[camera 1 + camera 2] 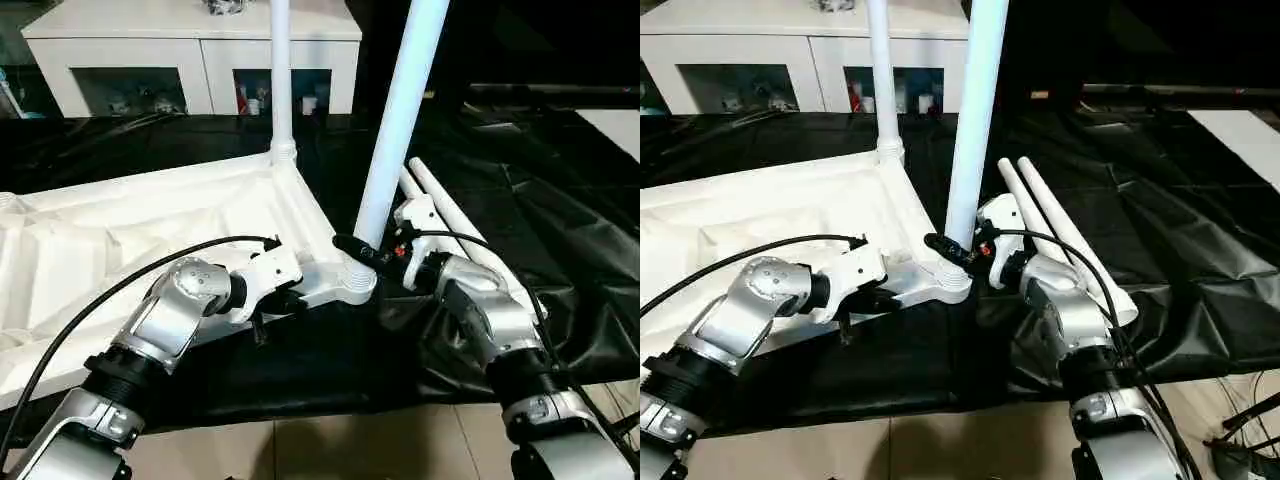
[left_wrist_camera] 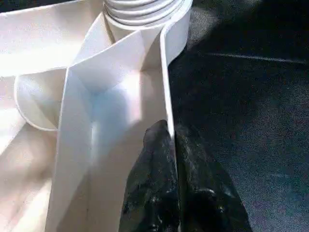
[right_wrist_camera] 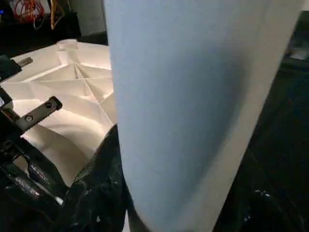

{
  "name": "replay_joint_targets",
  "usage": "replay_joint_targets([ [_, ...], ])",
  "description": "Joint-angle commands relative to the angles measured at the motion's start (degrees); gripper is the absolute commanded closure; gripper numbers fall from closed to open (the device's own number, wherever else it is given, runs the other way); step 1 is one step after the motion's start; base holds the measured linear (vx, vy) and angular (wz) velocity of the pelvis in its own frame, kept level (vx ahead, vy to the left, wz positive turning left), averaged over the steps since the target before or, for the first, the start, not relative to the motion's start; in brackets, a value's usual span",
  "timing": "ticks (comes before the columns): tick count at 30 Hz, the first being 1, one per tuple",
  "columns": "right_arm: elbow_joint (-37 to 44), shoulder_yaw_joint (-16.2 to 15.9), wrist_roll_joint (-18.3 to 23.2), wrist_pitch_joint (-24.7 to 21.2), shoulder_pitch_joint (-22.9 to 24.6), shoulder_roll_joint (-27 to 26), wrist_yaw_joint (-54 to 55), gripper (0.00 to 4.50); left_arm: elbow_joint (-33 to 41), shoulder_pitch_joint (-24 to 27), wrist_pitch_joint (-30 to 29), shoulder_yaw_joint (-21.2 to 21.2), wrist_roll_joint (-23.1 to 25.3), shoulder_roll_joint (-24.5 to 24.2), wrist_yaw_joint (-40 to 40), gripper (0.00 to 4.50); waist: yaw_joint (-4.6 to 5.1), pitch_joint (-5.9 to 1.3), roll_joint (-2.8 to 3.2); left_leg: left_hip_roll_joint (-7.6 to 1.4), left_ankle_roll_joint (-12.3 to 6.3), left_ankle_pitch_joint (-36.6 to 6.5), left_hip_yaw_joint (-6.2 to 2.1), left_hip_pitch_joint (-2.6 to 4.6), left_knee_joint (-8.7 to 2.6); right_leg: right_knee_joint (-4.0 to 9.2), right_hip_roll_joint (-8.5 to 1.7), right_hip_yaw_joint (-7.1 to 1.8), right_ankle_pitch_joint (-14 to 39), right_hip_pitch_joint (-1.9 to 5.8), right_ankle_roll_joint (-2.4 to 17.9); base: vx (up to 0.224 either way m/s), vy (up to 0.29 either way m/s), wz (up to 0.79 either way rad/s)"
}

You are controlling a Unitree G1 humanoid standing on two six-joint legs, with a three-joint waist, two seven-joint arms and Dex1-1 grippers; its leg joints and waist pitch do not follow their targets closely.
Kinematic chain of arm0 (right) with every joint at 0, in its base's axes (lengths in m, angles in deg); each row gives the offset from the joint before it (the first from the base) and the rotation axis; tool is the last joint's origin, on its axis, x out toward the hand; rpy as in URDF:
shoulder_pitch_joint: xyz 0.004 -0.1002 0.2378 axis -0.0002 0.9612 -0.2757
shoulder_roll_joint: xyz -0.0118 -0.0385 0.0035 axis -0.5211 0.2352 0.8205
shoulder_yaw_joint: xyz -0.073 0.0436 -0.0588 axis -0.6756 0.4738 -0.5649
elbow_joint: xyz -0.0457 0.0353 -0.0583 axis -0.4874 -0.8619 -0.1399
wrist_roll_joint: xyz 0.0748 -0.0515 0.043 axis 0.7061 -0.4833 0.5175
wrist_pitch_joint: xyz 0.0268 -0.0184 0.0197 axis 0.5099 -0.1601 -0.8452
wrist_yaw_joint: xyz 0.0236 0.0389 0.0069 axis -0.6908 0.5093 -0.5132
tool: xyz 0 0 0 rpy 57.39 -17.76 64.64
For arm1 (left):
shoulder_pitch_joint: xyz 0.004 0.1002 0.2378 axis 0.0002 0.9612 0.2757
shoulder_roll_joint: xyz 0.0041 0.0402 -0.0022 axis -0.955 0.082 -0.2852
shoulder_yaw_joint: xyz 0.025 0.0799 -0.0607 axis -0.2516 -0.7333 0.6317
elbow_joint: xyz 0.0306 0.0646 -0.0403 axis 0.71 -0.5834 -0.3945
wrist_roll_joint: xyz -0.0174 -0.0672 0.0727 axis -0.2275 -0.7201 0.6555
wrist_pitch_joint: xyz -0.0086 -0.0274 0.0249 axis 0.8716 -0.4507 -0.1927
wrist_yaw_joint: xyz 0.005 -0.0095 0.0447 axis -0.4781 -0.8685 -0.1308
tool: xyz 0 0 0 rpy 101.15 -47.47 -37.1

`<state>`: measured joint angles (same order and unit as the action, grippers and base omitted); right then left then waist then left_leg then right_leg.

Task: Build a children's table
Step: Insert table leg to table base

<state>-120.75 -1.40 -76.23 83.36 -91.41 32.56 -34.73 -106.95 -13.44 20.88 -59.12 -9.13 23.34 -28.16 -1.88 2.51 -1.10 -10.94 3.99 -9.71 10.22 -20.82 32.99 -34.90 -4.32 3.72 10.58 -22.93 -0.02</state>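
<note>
The children's table lies as an upturned white tabletop point(image 1: 120, 230), ribs up, on the black-sheeted work table. One white leg point(image 1: 281, 80) stands in the far corner socket. A second leg point(image 1: 400, 120) stands upright in the near corner socket point(image 1: 352, 283). My right gripper point(image 1: 368, 247) is shut around this leg just above the socket, and a black finger point(image 3: 99, 179) shows beside the tube. My left gripper point(image 2: 170, 130) is shut on the tabletop's thin side wall, close to that same socket. Two loose legs point(image 1: 1060, 220) lie side by side to the right.
A white cabinet point(image 1: 190, 50) with glass doors stands behind the work table. The crumpled black sheet point(image 1: 560, 230) covers the table's right side. Tiled floor point(image 1: 330, 440) shows below the table's front edge. Black cables run along both forearms.
</note>
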Motion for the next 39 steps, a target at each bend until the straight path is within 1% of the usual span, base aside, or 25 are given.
replay_joint_targets([
  [1, -4.6, -1.6, -2.6, -4.2, 2.5, 1.6, 0.0, 2.66, -1.9, 0.9, -0.7, -3.2, 2.8, -2.1, -3.0, 4.50, -0.34, -2.33, 0.60, -2.31, 0.53, -23.2, -1.26, 0.60, -4.57, 5.78, -4.01, -2.84, 24.9, 1.48, 9.8, 0.000, 0.000, 0.00],
  [3, -4.6, -1.6, -2.2, -4.7, 3.2, 1.9, -0.6, 2.66, -1.9, 0.9, -0.5, -3.9, 2.4, -2.8, -4.8, 4.50, -0.32, -2.55, 0.78, -2.37, 0.79, -23.1, -1.30, 0.59, -4.61, 5.58, -3.88, -2.81, 23.0, 1.55, 10.2, 0.000, 0.000, 0.00],
  [4, -4.5, -1.6, -2.0, -4.9, 3.5, 2.1, -0.8, 2.66, -1.7, 1.1, -0.5, -4.3, 2.2, -3.2, -5.8, 4.50, -0.27, -2.63, 0.65, -2.36, 0.80, -23.1, -1.25, 0.56, -4.60, 5.49, -3.82, -2.83, 21.5, 1.59, 10.5, 0.000, 0.000, 0.00],
  [8, -4.1, -1.6, -2.0, -5.5, 3.9, 2.4, -2.2, 2.66, -1.3, 1.3, 0.5, -5.3, 2.1, -4.2, -8.0, 4.50, -0.25, -2.70, 0.74, -2.39, 0.97, -23.3, -1.23, 0.60, -4.73, 5.21, -3.65, -2.82, 18.6, 1.70, 11.4, 0.000, 0.000, 0.00],
  [10, -3.8, -1.8, -1.5, -5.6, 3.8, 2.8, -4.1, 2.66, -1.2, 1.2, 1.6, -6.1, 2.3, -5.0, -9.6, 4.50, -0.19, -2.61, 0.69, -2.32, 0.94, -24.2, -1.26, 0.59, -4.77, 5.25, -3.62, -2.81, 19.1, 1.76, 11.3, 0.000, 0.000, 0.00],
  [11, -3.7, -1.8, -1.4, -5.6, 3.7, 2.9, -4.6, 2.66, -1.2, 1.1, 2.0, -6.3, 2.2, -5.2, -10.2, 4.50, -0.27, -2.57, 0.71, -2.36, 0.98, -24.4, -1.23, 0.74, -4.76, 5.36, -3.72, -2.85, 19.6, 1.63, 11.3, 0.000, 0.000, 0.00],
  [13, -4.1, -1.7, -1.0, -5.5, 3.1, 3.3, -6.0, 2.66, -1.4, 0.7, 2.9, -6.3, 1.9, -5.5, -10.9, 4.50, -0.33, -2.56, 0.70, -2.38, 1.10, -24.7, -1.29, 0.82, -4.79, 5.42, -3.79, -2.84, 20.6, 1.66, 11.2, 0.000, 0.000, 0.00],
  [14, -4.3, -1.6, -0.8, -5.4, 2.9, 3.4, -6.5, 2.66, -1.5, 0.5, 3.3, -6.3, 1.8, -5.6, -11.0, 4.50, -0.35, -2.50, 0.88, -2.40, 1.18, -24.8, -1.32, 0.81, -4.83, 5.42, -3.79, -2.86, 20.6, 1.65, 11.2, 0.000, 0.000, 0.00],
  [15, -4.7, -1.5, -0.5, -5.4, 2.4, 3.7, -7.5, 2.66, -1.9, 0.1, 3.9, -6.3, 1.6, -5.7, -11.2, 4.50, -0.30, -2.48, 0.74, -2.33, 1.14, -25.2, -1.29, 0.85, -4.79, 5.52, -3.74, -2.84, 21.2, 1.58, 11.2, 0.000, 0.000, 0.00],
  [17, -4.9, -1.5, -0.2, -5.3, 2.2, 3.9, -8.4, 2.66, -2.3, -0.2, 4.5, -6.3, 1.4, -5.7, -11.4, 4.50, -0.29, -2.49, 0.74, -2.38, 1.17, -25.3, -1.33, 0.86, -4.81, 5.49, -3.77, -2.86, 21.2, 1.63, 11.3, 0.000, 0.000, 0.00],
  [18, -5.0, -1.4, 0.0, -5.1, 2.1, 4.2, -8.6, 2.66, -2.7, -0.5, 5.1, -6.3, 1.4, -5.8, -11.4, 4.50, -0.42, -2.54, 0.85, -2.44, 1.19, -25.3, -1.28, 0.98, -4.79, 5.50, -3.77, -2.87, 21.0, 1.53, 11.4, 0.000, 0.000, 0.00],
  [22, -5.0, -1.1, -0.7, -4.9, 2.3, 4.2, -7.3, 2.66, -3.0, -0.8, 5.2, -6.2, 1.5, -5.7, -11.1, 4.50, -0.58, -2.55, 0.72, -2.45, 1.29, -24.6, -1.26, 0.89, -4.86, 5.38, -3.77, -2.88, 20.3, 1.63, 11.5, 0.000, 0.000, 0.00],
  [25, -5.1, -1.2, -1.3, -4.6, 2.5, 4.0, -6.5, 2.66, -3.2, -0.8, 5.0, -6.0, 1.5, -5.6, -10.8, 4.50, -0.61, -2.46, 0.72, -2.44, 1.30, -24.9, -1.26, 0.92, -4.87, 5.55, -3.85, -2.88, 21.6, 1.56, 11.2, 0.000, 0.000, 0.00],
  [26, -5.1, -1.4, -2.0, -3.9, 3.1, 3.6, -5.2, 2.66, -3.9, -0.8, 4.8, -5.8, 1.6, -5.2, -9.9, 4.50, -0.62, -2.48, 0.92, -2.47, 1.49, -24.9, -1.32, 0.93, -4.92, 5.52, -3.86, -2.88, 21.8, 1.53, 11.1, 0.000, 0.000, 0.00],
  [28, -4.8, -1.7, -2.7, -3.3, 3.9, 3.2, -4.2, 2.66, -4.5, -0.8, 4.7, -5.7, 1.8, -4.8, -9.2, 4.50, -0.56, -2.43, 0.78, -2.42, 1.69, -25.5, -1.31, 0.93, -4.96, 5.63, -3.79, -2.88, 22.2, 1.48, 10.9, 0.000, 0.000, 0.00],
  [29, -3.8, -2.4, -3.3, -3.1, 5.3, 2.9, -3.8, 2.66, -5.1, -0.7, 4.8, -5.8, 1.9, -4.5, -8.7, 4.50, -0.58, -2.32, 0.91, -2.40, 1.81, -26.3, -1.35, 1.00, -4.98, 5.82, -3.83, -2.89, 23.3, 1.38, 10.4, 0.000, 0.000, 0.00],
  [30, -3.7, -2.6, -3.4, -3.1, 5.5, 2.9, -3.9, 2.66, -5.2, -0.7, 4.9, -5.8, 1.9, -4.5, -8.8, 4.50, -0.54, -2.35, 0.80, -2.38, 1.82, -26.6, -1.38, 1.06, -5.00, 5.83, -3.80, -2.85, 23.8, 1.40, 10.2, 0.000, 0.000, 0.00],
  [31, -3.6, -3.1, -3.5, -2.9, 5.9, 3.0, -4.1, 2.66, -5.4, -0.7, 5.2, -5.8, 2.0, -4.5, -8.9, 4.50, -0.54, -2.14, 0.87, -2.33, 1.84, -28.0, -1.47, 1.20, -5.01, 6.12, -3.88, -2.84, 26.4, 1.19, 9.6, 0.000, 0.000, 0.00],
  [32, -3.8, -3.3, -3.7, -2.7, 6.0, 3.0, -3.9, 2.66, -5.5, -0.8, 5.3, -5.8, 2.1, -4.5, -8.9, 4.50, -0.51, -2.12, 0.88, -2.34, 1.91, -29.0, -1.59, 1.34, -5.05, 6.34, -3.97, -2.79, 28.6, 1.08, 8.9, 0.000, 0.000, 0.00],
  [33, -3.9, -3.4, -3.8, -2.5, 6.1, 3.1, -3.7, 2.66, -5.6, -0.8, 5.4, -5.8, 2.1, -4.5, -8.9, 4.50, -0.48, -2.10, 0.91, -2.36, 2.00, -29.5, -1.66, 1.40, -5.07, 6.43, -4.00, -2.77, 29.4, 1.02, 8.6, 0.000, 0.000, 0.00],
  [35, -5.1, -2.6, -4.3, -2.1, 5.7, 2.7, -0.7, 2.66, -5.7, -1.0, 5.0, -5.4, 1.8, -4.1, -8.1, 4.50, -0.32, -2.17, 0.90, -2.37, 2.22, -30.7, -1.86, 1.62, -5.22, 6.73, -4.06, -2.66, 31.4, 1.01, 7.8, 0.000, 0.000, 0.00],
  [36, -5.8, -1.7, -3.9, -1.9, 5.5, 2.4, 0.7, 2.66, -5.7, -1.0, 4.8, -5.1, 1.6, -3.8, -7.7, 4.50, -0.36, -2.23, 0.95, -2.43, 2.26, -30.5, -1.88, 1.74, -5.28, 6.78, -4.12, -2.65, 31.2, 1.02, 7.9, 0.000, 0.000, 0.00],
  [37, -6.7, 1.0, -2.0, -2.7, 5.0, 1.8, 2.9, 2.66, -5.8, -1.1, 4.4, -4.5, 1.3, -3.3, -6.8, 4.50, -0.39, -2.32, 1.03, -2.53, 2.27, -30.2, -1.84, 1.86, -5.34, 6.79, -4.10, -2.70, 29.8, 1.00, 8.3, 0.000, 0.000, 0.00],
  [38, -6.7, 1.0, -2.0, -2.7, 5.0, 1.8, 2.9, 2.66, -5.8, -1.1, 4.4, -4.5, 1.3, -3.3, -6.8, 4.50, -0.20, -2.30, 1.13, -2.54, 2.46, -30.3, -1.90, 1.65, -5.48, 6.67, -4.01, -2.66, 28.7, 1.11, 8.7, 0.000, 0.000, 0.00],
  [39, -6.9, 2.1, -1.1, -2.8, 4.9, 1.7, 3.6, 2.66, -6.0, -1.1, 4.3, -4.4, 1.3, -3.1, -6.4, 4.50, -0.18, -2.29, 1.10, -2.52, 2.54, -30.6, -1.95, 1.62, -5.50, 6.69, -3.98, -2.59, 28.7, 1.13, 8.7, 0.000, 0.000, 0.00],
])
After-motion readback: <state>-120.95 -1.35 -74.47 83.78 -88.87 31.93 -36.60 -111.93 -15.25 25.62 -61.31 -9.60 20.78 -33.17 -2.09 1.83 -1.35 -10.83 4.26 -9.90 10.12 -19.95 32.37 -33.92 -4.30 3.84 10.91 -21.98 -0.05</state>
